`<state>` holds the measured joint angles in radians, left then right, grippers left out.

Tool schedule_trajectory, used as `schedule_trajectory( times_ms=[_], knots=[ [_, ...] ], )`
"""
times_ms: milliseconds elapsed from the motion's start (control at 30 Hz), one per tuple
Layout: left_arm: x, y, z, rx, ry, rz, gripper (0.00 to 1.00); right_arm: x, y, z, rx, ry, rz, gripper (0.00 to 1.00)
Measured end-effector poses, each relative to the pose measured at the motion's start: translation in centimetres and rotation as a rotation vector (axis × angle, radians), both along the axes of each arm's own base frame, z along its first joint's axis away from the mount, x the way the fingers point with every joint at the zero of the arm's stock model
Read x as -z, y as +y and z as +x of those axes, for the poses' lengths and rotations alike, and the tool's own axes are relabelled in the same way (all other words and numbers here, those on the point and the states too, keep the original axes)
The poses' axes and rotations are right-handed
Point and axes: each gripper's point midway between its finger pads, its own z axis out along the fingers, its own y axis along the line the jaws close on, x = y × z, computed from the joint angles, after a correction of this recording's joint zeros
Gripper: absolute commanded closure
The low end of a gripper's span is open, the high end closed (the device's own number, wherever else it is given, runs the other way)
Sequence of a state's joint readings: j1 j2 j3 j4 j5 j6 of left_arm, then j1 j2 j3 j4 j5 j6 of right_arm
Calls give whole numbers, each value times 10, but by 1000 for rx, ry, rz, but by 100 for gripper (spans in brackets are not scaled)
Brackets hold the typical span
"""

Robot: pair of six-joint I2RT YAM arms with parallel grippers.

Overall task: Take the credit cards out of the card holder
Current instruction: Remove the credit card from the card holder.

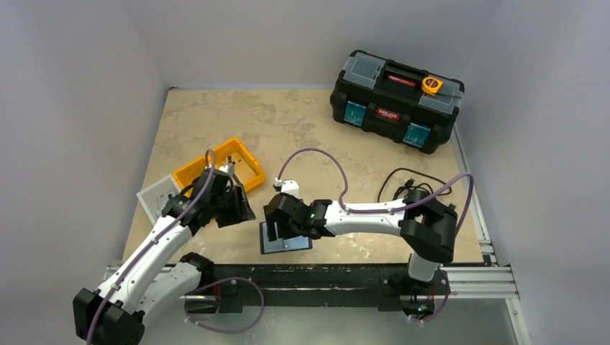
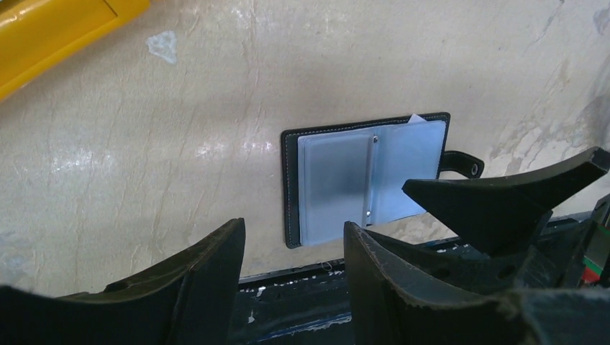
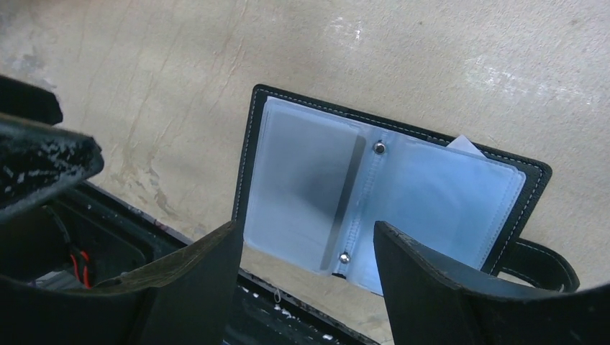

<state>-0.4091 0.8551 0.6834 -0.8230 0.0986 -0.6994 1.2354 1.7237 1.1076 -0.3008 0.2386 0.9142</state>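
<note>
The card holder point(image 1: 291, 243) lies open and flat near the table's front edge, a black case with grey-blue translucent sleeves point(image 3: 309, 180). The credit cards show only dimly inside the sleeves. A pale card corner point(image 3: 464, 144) pokes out at the holder's far side, also visible as a corner point(image 2: 416, 118) in the left wrist view. My right gripper point(image 1: 277, 219) hovers over the holder point(image 3: 403, 194), open point(image 3: 309, 248), nothing between its fingers. My left gripper point(image 1: 241, 205) hangs just left of the holder point(image 2: 334, 180), open point(image 2: 295, 248) and empty.
An orange bin point(image 1: 219, 169) and a white tray point(image 1: 155, 198) sit behind the left arm. A big black toolbox point(image 1: 395, 100) stands at the back right. A black cable point(image 1: 403, 183) lies right of centre. The black front rail point(image 1: 324, 277) runs just below the holder.
</note>
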Motion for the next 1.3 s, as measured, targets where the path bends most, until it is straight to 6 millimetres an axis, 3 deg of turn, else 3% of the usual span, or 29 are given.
schedule_trajectory(
  times_ms=[433,700,967,1067,1300],
  knots=[
    [12,-2,-12,1,44,-20,48,31,7,3,-1,24,-93,37],
    [16,-2,-14,4,56,-20,48,37,6,3,-7,30,-121,70],
    [21,-6,-14,11,69,-33,48,42,4,4,2,38,-111,94],
    [27,-8,-18,19,90,-42,50,43,2,4,8,54,-87,99],
    [39,-26,-24,64,141,-89,58,44,-1,4,19,85,-18,100]
  ],
)
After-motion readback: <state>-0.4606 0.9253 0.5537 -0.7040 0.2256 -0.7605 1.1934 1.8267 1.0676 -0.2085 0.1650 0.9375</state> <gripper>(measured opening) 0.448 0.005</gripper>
